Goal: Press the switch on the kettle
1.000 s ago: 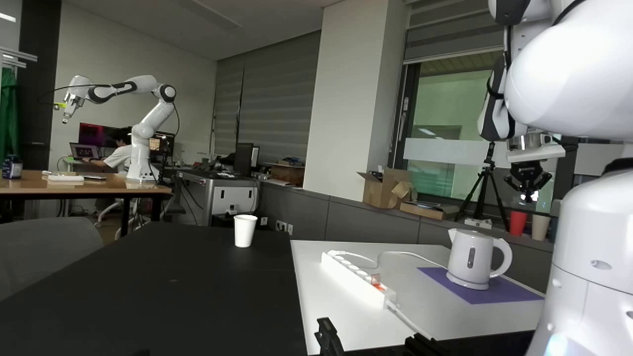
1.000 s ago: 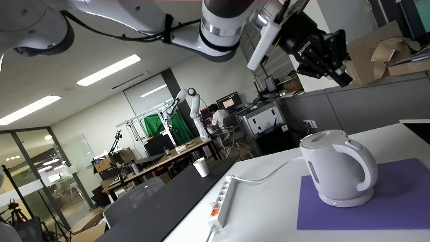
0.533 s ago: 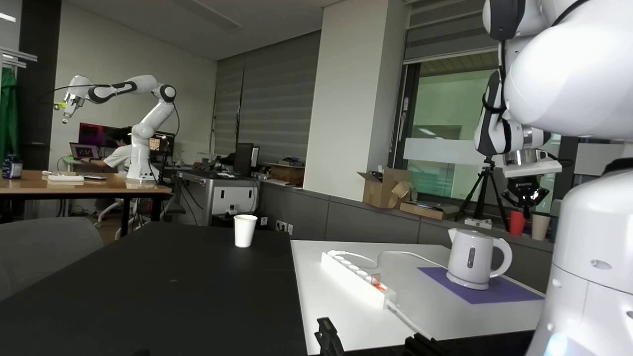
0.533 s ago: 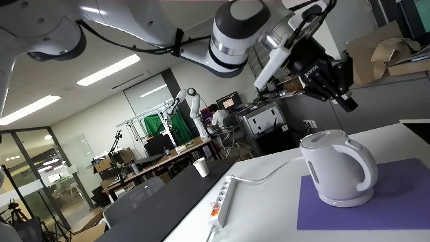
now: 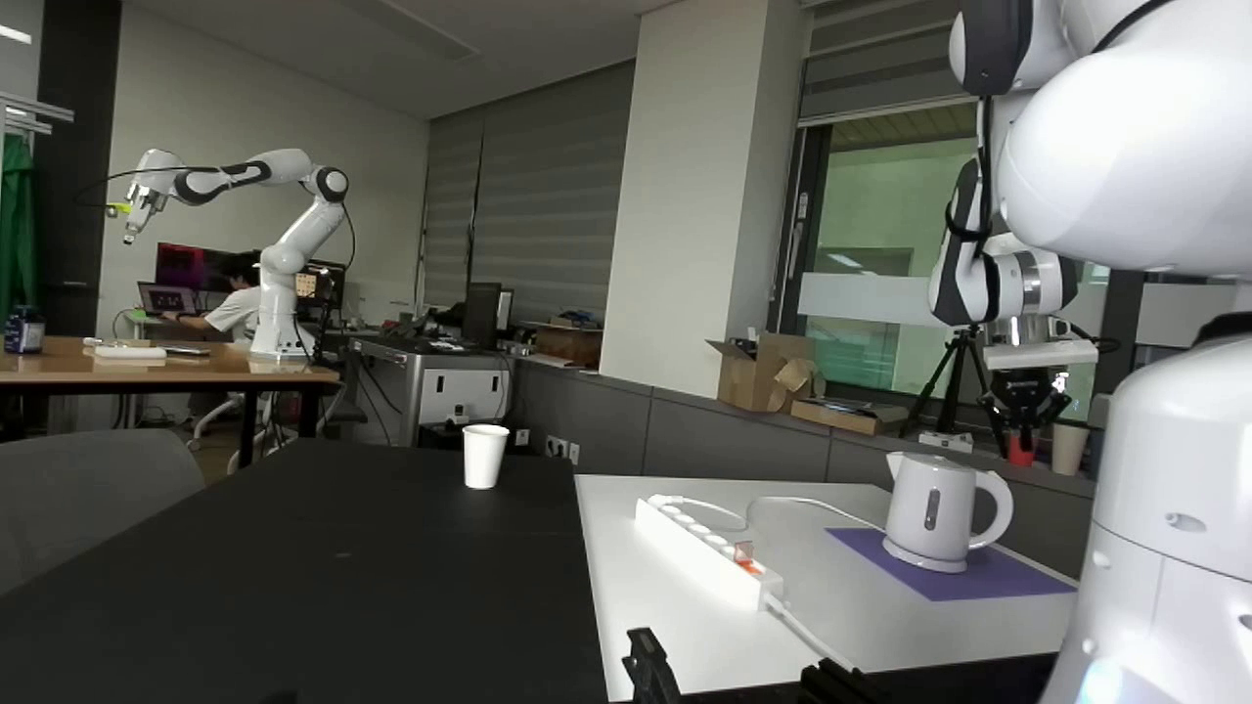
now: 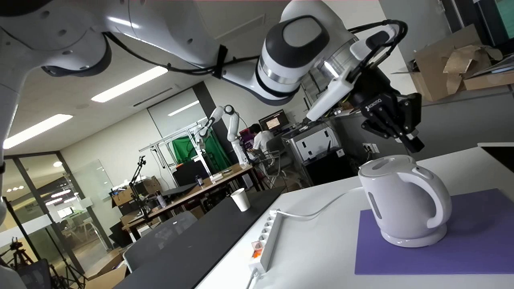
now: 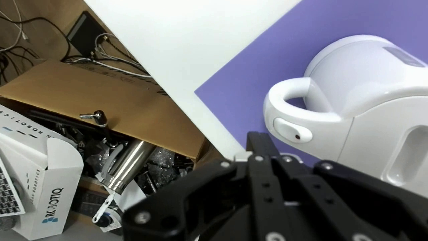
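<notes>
OK, hovering with claw (image 6: 413, 143) pressed together, empty, clear of kettle (image 6: 395, 200) below; best to centre over likely switch (image 7: 290, 130) on handle (image 7: 275, 100), then push straight down, gently, avoiding tipping.

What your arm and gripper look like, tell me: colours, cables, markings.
The arm is white with rounded segments and dark joint covers; black cabling runs along it under a black strap, with a silver collar near the wrist. The gripper is black and angular, with white ROBOTIQ lettering.
</notes>
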`<act>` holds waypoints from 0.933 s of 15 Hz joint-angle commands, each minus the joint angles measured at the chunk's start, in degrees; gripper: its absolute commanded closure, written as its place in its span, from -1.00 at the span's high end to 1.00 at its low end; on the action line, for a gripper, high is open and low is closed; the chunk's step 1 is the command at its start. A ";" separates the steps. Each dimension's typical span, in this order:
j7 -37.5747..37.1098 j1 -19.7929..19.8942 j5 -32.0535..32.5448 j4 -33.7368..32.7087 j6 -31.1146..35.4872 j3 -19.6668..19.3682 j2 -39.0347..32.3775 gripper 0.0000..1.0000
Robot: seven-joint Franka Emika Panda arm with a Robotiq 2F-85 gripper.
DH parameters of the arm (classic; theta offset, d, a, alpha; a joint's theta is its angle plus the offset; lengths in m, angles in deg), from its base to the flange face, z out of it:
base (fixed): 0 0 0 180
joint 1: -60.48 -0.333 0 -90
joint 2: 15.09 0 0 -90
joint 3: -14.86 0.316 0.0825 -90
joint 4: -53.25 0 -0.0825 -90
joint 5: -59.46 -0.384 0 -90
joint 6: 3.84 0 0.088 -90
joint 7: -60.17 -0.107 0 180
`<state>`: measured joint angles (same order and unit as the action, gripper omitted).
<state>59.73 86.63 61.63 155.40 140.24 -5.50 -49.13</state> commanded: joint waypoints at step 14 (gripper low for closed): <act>8.03 7.50 -10.60 -3.13 7.25 8.26 -5.43 -1.00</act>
<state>66.28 92.47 52.54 154.43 147.48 1.23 -53.26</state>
